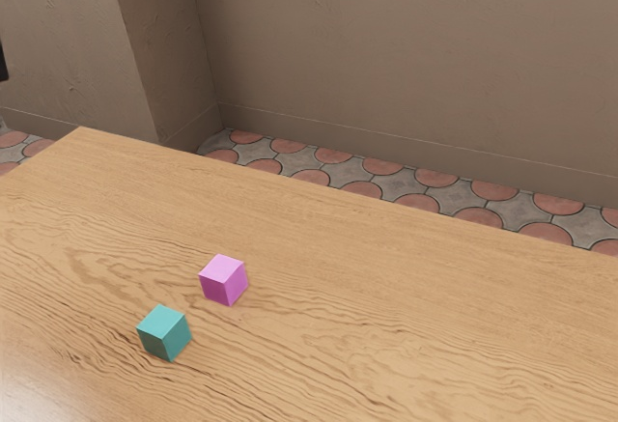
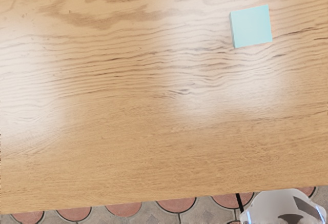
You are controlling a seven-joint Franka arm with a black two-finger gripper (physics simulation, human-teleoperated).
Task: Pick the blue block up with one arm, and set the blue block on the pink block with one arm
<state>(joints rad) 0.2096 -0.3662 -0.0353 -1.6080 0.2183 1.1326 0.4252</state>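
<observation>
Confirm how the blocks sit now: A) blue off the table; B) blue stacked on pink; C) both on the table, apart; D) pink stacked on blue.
C: the blue block and the pink block each rest on the table, with bare wood showing between them.

The wooden table carries the blue block near the pink block, apart.

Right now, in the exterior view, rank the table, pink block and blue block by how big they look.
The table, by far the largest.
Then pink block and blue block: they look alike, so no ranking.
</observation>
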